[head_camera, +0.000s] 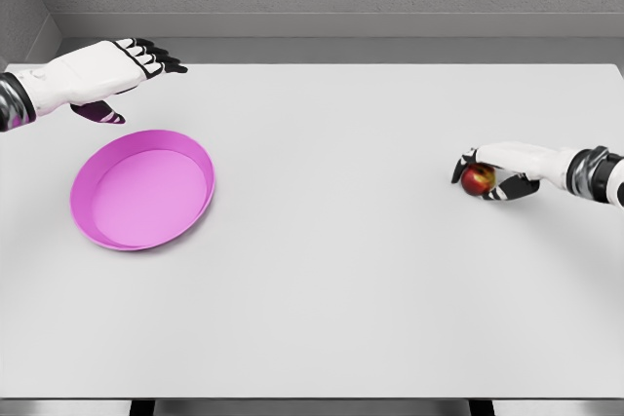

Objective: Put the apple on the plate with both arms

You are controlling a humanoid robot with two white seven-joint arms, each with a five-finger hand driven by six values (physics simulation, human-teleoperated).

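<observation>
The white table (322, 270) filled most of the head view, with a grey wall and floor strip behind its far edge. On the right side of the table, the right hand (502, 170) reached in from the picture's right edge, its white forearm ending in a dark, banded wrist. Its fingers (464, 165) were curled over the apple (478, 179), a small red fruit with a yellowish patch, and the thumb side wrapped beneath it, so the hand held the apple in a closed grasp just at the table's surface; whether the apple still touched the tabletop could not be told. The plate (93, 226), a shallow pink dish with a raised rim, lay on the left part of the table, well apart from the apple and with nothing in it. Beyond the plate, near the table's far left corner, the left hand (112, 73) hovered with its palm turned downward, its dark-tipped fingers stretched out flat and pointing toward the right, the thumb hanging below; it held nothing. This hand was near the plate's far rim but did not touch it.
</observation>
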